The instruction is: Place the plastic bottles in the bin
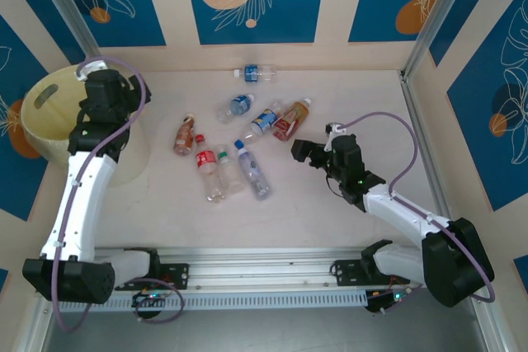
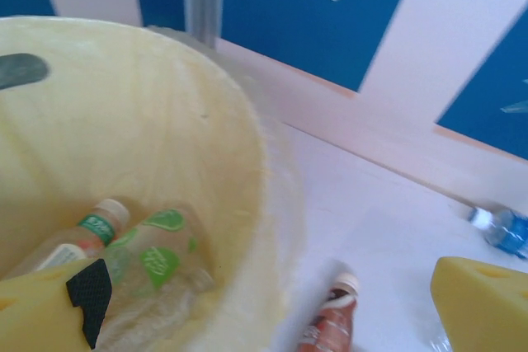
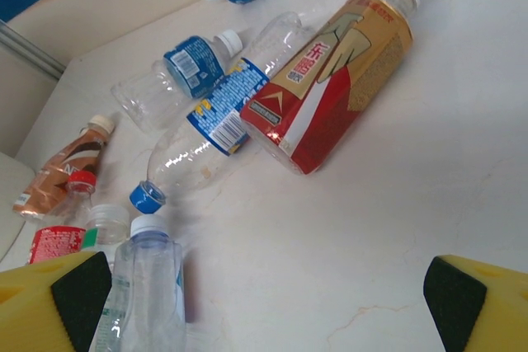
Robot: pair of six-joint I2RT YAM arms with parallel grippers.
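The pale-yellow bin (image 1: 37, 125) stands at the far left. My left gripper (image 1: 106, 92) hangs over its right rim, open and empty. In the left wrist view the bin's inner wall (image 2: 165, 121) holds a green-labelled bottle (image 2: 157, 261) and another bottle (image 2: 78, 241). Several plastic bottles (image 1: 252, 169) lie loose in the middle of the table. My right gripper (image 1: 309, 152) is open just right of them, low over the table. Ahead of the right gripper (image 3: 264, 302) lie a red-and-gold bottle (image 3: 330, 88), a blue-capped bottle (image 3: 210, 125) and a clear bottle (image 3: 144, 294).
One blue-labelled bottle (image 1: 258, 74) lies apart near the back wall. A brown-labelled bottle (image 2: 330, 323) rests on the table just outside the bin. Patterned walls close in the table on three sides, with metal posts in the back corners.
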